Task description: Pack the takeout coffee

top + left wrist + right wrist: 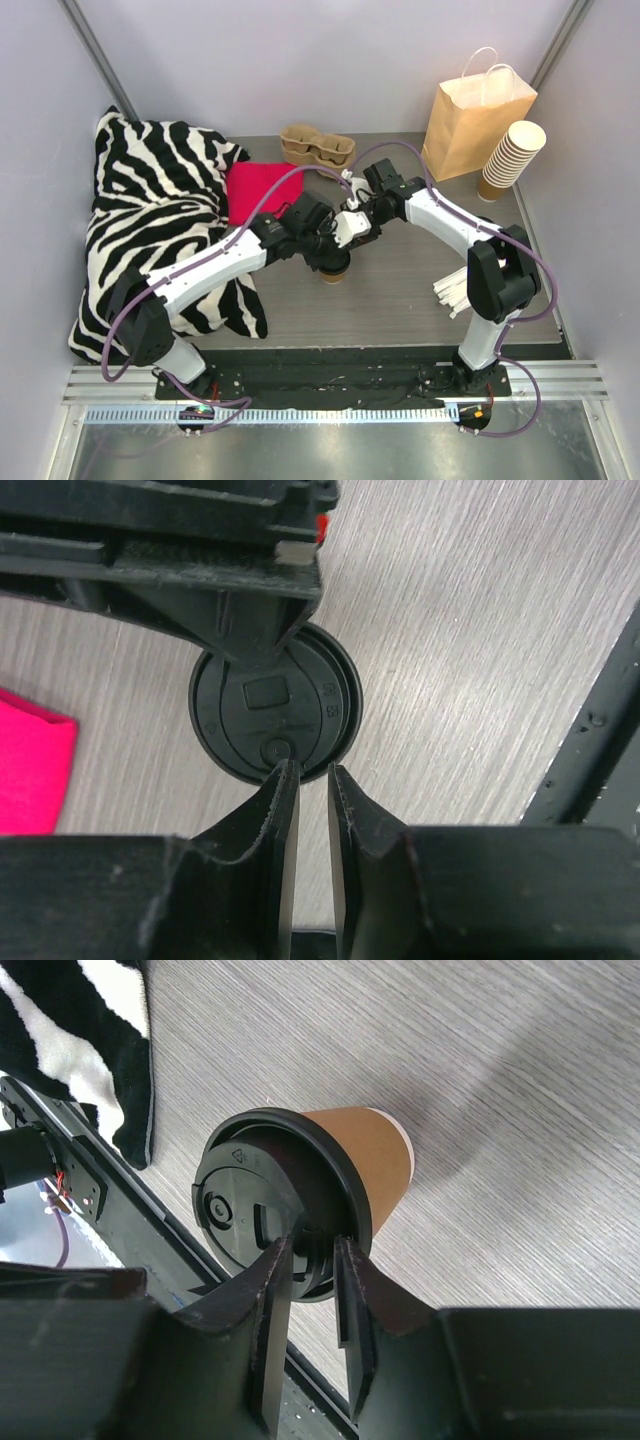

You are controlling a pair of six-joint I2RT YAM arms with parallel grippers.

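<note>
The takeout coffee (335, 272), a tan paper cup (368, 1155) with a black lid (322, 708), stands upright on the grey table near its middle. Both arms meet above it. My right gripper (313, 1250) comes from the back right and its fingers stand part open at the raised edge of the lid. It also shows as a dark block (240, 600) over the lid's far side in the left wrist view. My left gripper (308, 770) hovers over the lid's near rim. Its jaws stand a narrow slit apart, and the lid's rim shows between their tips.
A brown paper bag (475, 120) stands upright at the back right, beside a leaning stack of lidless cups (510, 155). A pulp cup carrier (318, 146) lies at the back. A pink cloth (262, 190) and a zebra-print blanket (160, 220) cover the left. White sticks (452, 290) lie by the right arm.
</note>
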